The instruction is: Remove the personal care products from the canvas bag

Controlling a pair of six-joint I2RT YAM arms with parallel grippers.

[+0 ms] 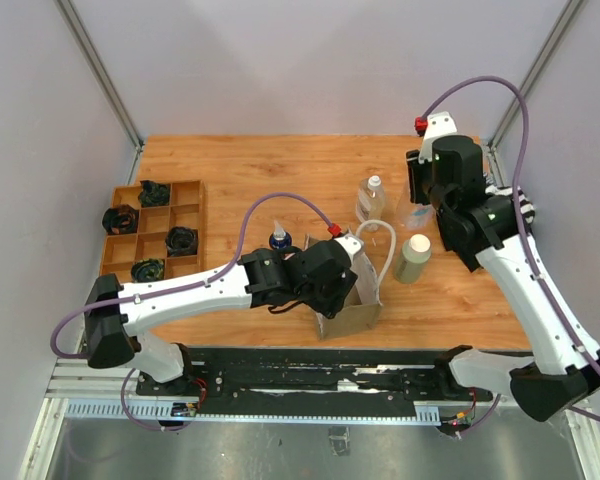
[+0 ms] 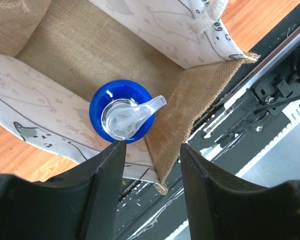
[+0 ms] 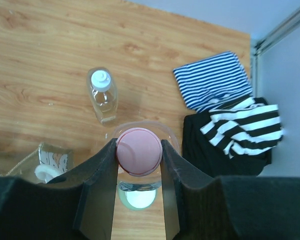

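The canvas bag (image 1: 350, 315) stands near the front edge, and its open top shows in the left wrist view (image 2: 75, 47). A bottle's blue pump top (image 2: 121, 117) stands inside it. My left gripper (image 2: 150, 155) hangs open over the bag's corner, just beside that top. My right gripper (image 3: 138, 152) is shut on the pink cap (image 3: 139, 150) of a clear bottle, held above the table at the right (image 1: 418, 212). On the table stand a clear bottle with a white cap (image 1: 371, 198), a cream bottle with a wide cap (image 1: 413, 258) and a blue-topped bottle (image 1: 279, 238).
A brown wooden compartment tray (image 1: 190, 190) with black coiled items sits at the left. Striped folded cloths (image 3: 212, 80) lie at the far right by the wall. The black rail (image 1: 320, 375) runs along the table's front edge.
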